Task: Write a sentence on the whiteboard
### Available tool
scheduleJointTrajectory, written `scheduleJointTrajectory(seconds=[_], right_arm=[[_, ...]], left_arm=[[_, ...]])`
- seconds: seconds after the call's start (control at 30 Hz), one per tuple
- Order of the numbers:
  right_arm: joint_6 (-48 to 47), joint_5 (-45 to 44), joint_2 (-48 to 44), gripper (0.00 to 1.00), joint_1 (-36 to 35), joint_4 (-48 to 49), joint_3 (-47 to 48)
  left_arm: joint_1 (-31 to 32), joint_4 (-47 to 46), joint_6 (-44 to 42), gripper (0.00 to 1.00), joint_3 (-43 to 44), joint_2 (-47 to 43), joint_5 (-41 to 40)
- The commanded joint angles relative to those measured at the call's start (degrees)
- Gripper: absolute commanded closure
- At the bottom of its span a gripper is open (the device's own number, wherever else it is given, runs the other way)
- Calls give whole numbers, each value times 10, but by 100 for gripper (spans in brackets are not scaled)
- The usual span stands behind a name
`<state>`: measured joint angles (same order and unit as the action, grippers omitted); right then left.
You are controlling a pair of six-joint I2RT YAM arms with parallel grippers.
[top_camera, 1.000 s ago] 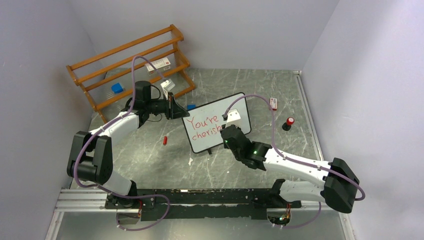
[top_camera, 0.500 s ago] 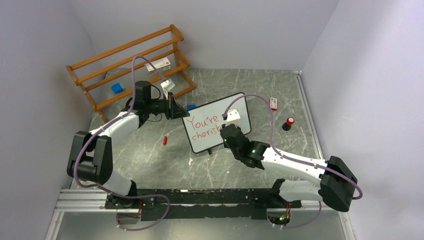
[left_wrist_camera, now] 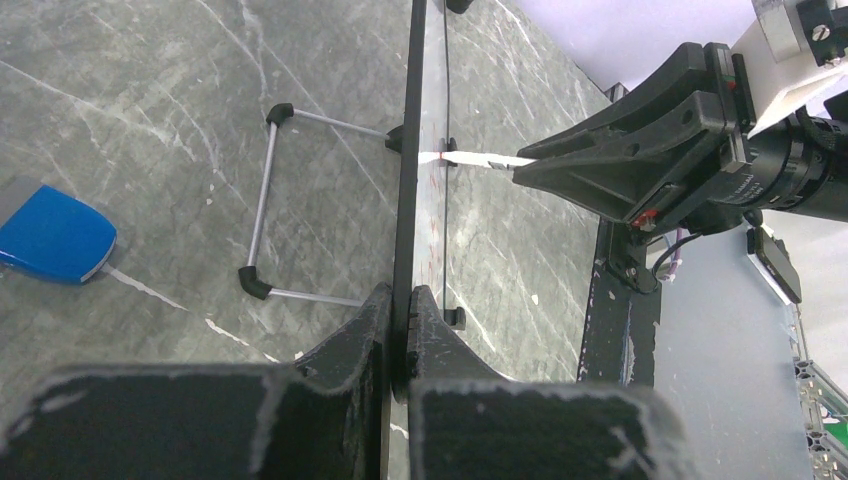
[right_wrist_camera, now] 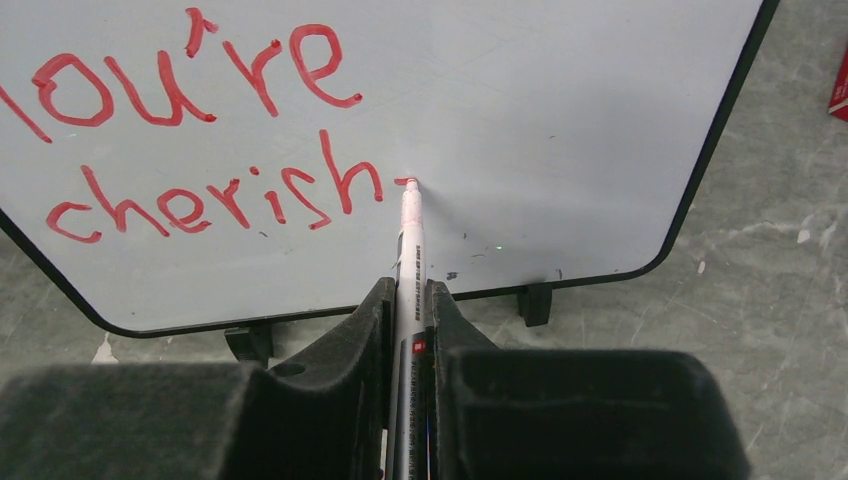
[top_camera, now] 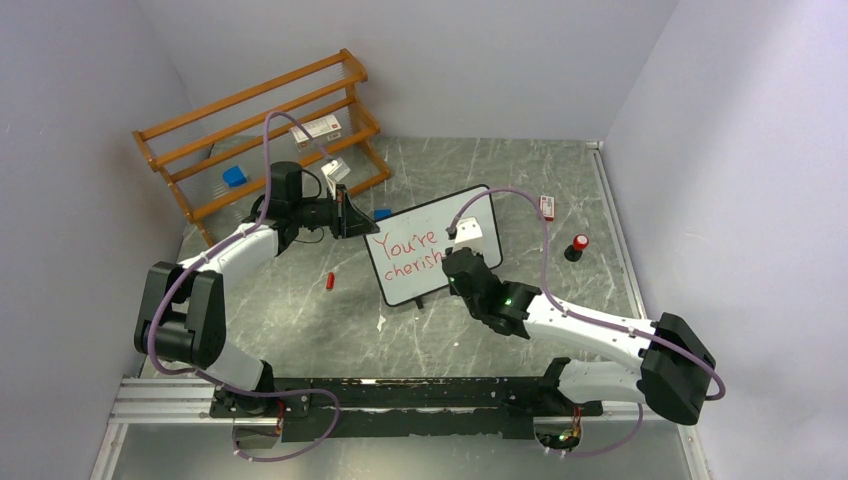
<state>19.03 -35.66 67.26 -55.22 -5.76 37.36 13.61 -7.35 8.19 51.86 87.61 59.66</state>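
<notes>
The whiteboard (top_camera: 410, 282) stands tilted mid-table on small black feet. On it is the red lettering of the sentence (top_camera: 405, 243), which reads "You're cherish" (right_wrist_camera: 215, 205) in two lines. My left gripper (top_camera: 345, 215) is shut on the board's black frame at its left edge (left_wrist_camera: 402, 300); that view shows the board edge-on (left_wrist_camera: 408, 150). My right gripper (right_wrist_camera: 405, 290) is shut on a white marker (right_wrist_camera: 408, 240). The marker's tip touches the board just right of the "h", at a short red dash. From above, the right gripper (top_camera: 457, 262) hangs over the board's right half.
A wooden rack (top_camera: 260, 130) stands at the back left with a blue item and a small box on it. A red cap (top_camera: 329, 282) lies left of the board. A blue eraser (left_wrist_camera: 55, 240) lies behind it. A red-topped object (top_camera: 578, 246) and small box (top_camera: 547, 206) sit to the right.
My right gripper has shifted slightly with the marker against the board. The left arm and the board have not moved.
</notes>
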Motion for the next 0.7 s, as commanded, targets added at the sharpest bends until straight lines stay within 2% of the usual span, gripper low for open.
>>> scheduleJointTrajectory(seconds=[0.0, 0.67], right_arm=[[-3, -27, -8, 100, 10, -8, -3], [-21, -18, -3, 100, 10, 30, 11]], left_arm=[[13, 59, -46, 95, -15, 33, -55], [13, 59, -46, 95, -15, 34, -53]])
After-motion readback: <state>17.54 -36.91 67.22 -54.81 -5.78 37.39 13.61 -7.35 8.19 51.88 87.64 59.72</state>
